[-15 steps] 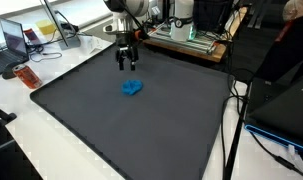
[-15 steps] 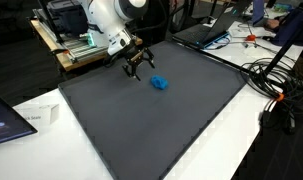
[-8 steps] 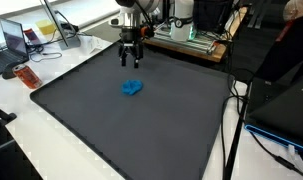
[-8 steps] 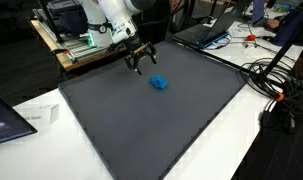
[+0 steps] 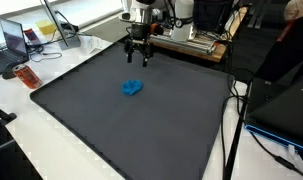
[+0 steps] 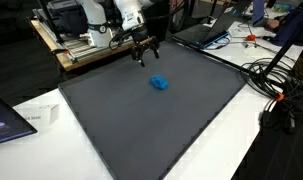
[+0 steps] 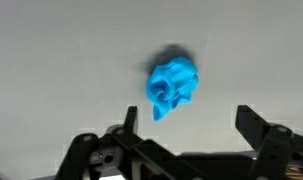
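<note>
A small crumpled blue object [image 5: 132, 88] lies on the dark grey mat [image 5: 111, 130], seen also as the blue object [image 6: 160, 83] on the mat [image 6: 141, 130]. My gripper [image 5: 139, 58] hangs above the mat's far part, apart from the blue object, with its fingers spread and nothing between them; the gripper [image 6: 144, 57] is likewise raised. In the wrist view the blue object [image 7: 172, 85] sits on the grey surface beyond my gripper [image 7: 186, 125], whose two dark fingers stand wide on either side.
A workbench with equipment [image 5: 191, 35] stands behind the mat. Laptops [image 5: 16, 40] and an orange item [image 5: 29, 76] sit on the white table to one side. Cables [image 6: 281, 90] trail beside the mat, and a laptop corner [image 6: 6, 125] shows near it.
My gripper has risen and drawn back from the blue object toward the far edge of the mat, staying open. The blue object has not moved.
</note>
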`<action>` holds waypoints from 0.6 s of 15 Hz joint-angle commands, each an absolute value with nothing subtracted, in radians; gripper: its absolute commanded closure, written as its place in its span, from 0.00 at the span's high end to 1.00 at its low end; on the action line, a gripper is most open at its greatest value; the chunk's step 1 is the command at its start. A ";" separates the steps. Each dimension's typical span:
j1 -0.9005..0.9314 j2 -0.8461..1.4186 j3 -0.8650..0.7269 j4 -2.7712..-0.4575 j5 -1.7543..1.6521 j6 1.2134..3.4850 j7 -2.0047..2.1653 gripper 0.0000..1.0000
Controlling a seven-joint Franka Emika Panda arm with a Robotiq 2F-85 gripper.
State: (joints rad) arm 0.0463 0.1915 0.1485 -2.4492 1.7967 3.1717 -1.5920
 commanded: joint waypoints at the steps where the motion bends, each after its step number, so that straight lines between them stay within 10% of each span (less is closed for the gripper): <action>1: 0.083 0.165 0.189 -2.479 1.792 3.255 -1.551 1.00; 9: 0.129 0.210 0.252 -2.490 1.714 3.392 -1.428 1.00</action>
